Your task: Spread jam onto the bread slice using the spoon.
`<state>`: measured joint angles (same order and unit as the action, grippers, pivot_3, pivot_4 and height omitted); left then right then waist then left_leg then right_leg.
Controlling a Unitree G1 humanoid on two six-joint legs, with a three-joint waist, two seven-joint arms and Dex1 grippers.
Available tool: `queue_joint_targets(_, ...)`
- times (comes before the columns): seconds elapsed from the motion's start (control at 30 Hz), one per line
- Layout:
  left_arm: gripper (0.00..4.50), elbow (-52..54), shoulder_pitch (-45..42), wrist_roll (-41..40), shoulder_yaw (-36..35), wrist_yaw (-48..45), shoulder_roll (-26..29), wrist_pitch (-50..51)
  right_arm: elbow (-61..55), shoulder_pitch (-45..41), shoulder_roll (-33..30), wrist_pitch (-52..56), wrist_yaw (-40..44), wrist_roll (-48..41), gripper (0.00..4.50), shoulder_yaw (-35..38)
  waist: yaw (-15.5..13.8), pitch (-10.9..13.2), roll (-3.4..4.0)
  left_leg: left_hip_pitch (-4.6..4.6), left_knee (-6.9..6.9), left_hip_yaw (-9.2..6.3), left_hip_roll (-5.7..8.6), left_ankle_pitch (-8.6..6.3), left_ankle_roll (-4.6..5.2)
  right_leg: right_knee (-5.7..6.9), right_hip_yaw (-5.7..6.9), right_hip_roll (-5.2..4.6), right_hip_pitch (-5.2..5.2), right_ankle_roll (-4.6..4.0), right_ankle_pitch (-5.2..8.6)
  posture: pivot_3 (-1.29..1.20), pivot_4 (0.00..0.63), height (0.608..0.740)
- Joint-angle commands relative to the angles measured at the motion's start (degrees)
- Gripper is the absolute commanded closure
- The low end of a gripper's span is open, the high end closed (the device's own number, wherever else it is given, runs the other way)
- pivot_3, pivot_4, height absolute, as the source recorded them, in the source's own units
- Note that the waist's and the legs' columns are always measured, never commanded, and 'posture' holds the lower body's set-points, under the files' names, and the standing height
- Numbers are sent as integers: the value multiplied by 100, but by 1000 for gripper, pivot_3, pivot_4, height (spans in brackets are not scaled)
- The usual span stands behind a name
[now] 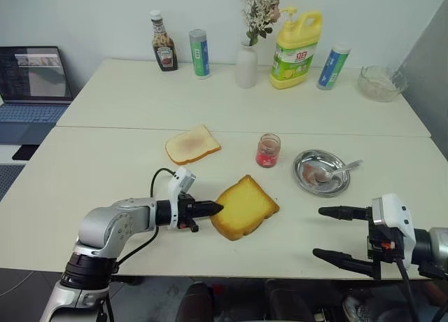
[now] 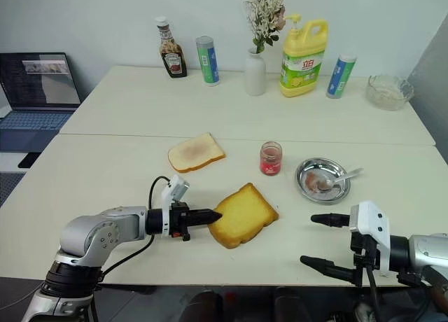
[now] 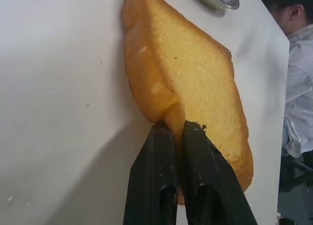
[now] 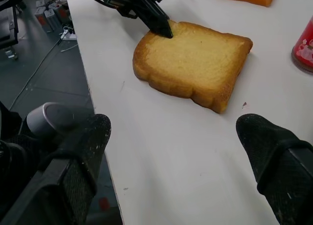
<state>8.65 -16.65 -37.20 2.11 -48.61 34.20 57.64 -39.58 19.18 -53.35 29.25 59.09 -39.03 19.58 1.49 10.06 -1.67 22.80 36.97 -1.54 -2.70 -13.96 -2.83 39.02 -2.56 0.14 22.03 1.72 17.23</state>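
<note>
Now | bread slice: thick, golden, browner crust | left pincer pinching its corner | right pincer spread

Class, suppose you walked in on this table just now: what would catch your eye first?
The thick golden bread slice near the table's front edge, with the left gripper shut on its corner. To its right, the right gripper hangs wide open. Behind that, a spoon lies in a steel dish, beside the jam jar.

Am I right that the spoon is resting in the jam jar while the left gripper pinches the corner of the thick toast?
Not quite: the spoon lies in the steel dish, not the jam jar, as the left eye view shows. The left gripper does pinch the thick toast.
</note>
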Motion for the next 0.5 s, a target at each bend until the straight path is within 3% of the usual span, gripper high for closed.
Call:
queue_joint_targets(0.03,3924,-16,-85,215,94,-64,108,-300,-31,49,60,-197,103,70,0,37,0,0,0,0,0,0,0,0,0,0,0,0,0,0,0,0,150,740)
queue_joint_targets(0.37,774,73,45,523,20,-45,264,-764,-60,60,76,-227,137,73,0,54,0,0,0,-2,0,0,0,0,0,0,0,0,-1,0,0,0,150,740)
queue_joint_targets(0.5,774,193,167,626,-170,11,422,-1032,-57,20,60,-200,126,52,0,61,8,0,1,-3,-1,0,-2,0,0,1,-1,1,-2,0,0,0,150,740)
